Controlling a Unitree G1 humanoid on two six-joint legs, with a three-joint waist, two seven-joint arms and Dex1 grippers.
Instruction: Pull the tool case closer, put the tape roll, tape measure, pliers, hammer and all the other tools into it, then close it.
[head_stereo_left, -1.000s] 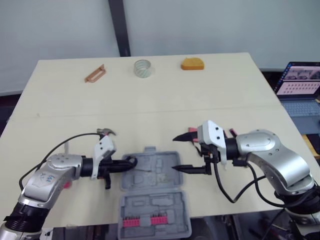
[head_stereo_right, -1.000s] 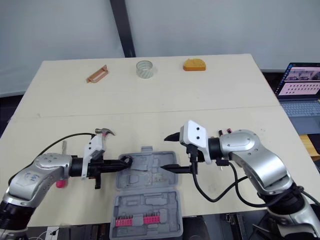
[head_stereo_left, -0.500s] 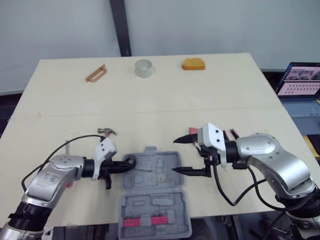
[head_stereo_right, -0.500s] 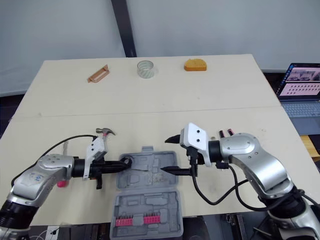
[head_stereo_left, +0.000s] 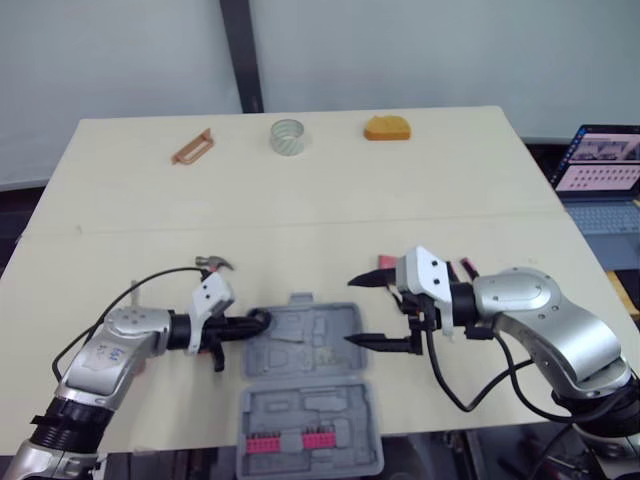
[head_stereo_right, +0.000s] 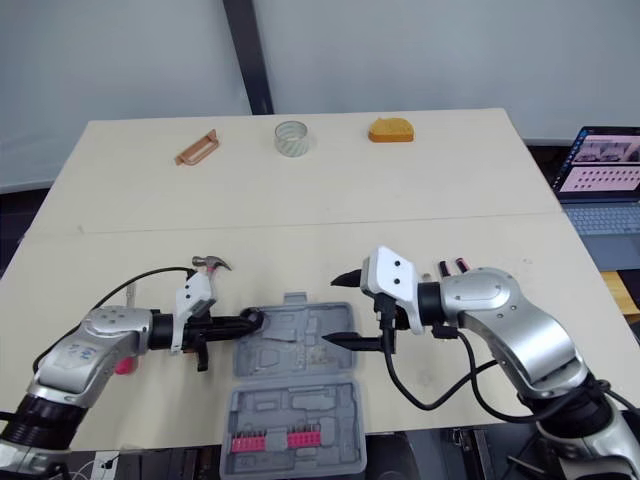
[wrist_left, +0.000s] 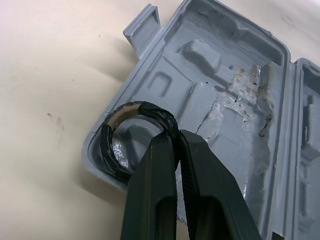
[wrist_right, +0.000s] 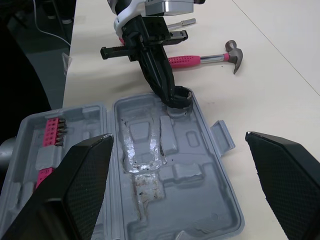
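Black fingers of the left gripper (head_stereo_left: 243, 328) are pinching a small black tape roll (head_stereo_left: 262, 320) over the left corner of the open grey plastic tool case (head_stereo_left: 320, 352). The right gripper (head_stereo_left: 362, 311) is gaping empty at its right edge. From the left wrist, the roll is hanging just above a round corner pocket. From the right wrist, it is overlapping the rim there.

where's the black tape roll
Eye views: the roll sits low left, pinched in the left gripper at the left corner of the case, near the hammer.

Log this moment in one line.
left gripper: shut on black tape roll | roll: at corner of open grey plastic tool case | right gripper: open, over case
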